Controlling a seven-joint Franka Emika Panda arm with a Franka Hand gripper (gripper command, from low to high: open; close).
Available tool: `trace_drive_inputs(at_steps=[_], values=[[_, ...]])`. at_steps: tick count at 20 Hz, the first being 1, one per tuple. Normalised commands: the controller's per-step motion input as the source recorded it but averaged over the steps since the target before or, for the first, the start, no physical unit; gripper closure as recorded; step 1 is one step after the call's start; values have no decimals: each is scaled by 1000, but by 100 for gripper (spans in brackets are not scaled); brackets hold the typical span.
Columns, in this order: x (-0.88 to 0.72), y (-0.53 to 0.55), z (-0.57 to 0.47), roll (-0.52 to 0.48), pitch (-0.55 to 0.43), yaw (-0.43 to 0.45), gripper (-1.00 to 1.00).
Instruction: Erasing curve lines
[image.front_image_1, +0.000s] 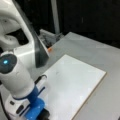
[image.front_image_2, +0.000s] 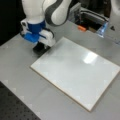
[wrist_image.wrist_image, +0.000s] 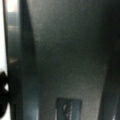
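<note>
At the board's (image.front_image_2: 75, 72) corner the gripper (image.front_image_2: 41, 47) hovers, its fingers' state unclear; faint curve lines (image.front_image_1: 58, 73) should wipe off lightly

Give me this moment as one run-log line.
gripper: at whiteboard corner, a front view's upper left, by the table | curve lines: faint mark on board | small orange object: beyond board

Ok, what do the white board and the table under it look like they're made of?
The white board looks like a glossy coated panel: a glare patch shows on it, and its thin edge looks tan, maybe wood fibre. The table looks like matte grey metal or laminate, with no sharp reflections. The gripper is at the board's corner.
</note>
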Motion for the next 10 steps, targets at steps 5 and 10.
trace_drive_inputs(at_steps=[5,10], values=[[-15,-91,-53,176,-11,-101,100],[-60,-76,-75,174,-8,-96,100]])
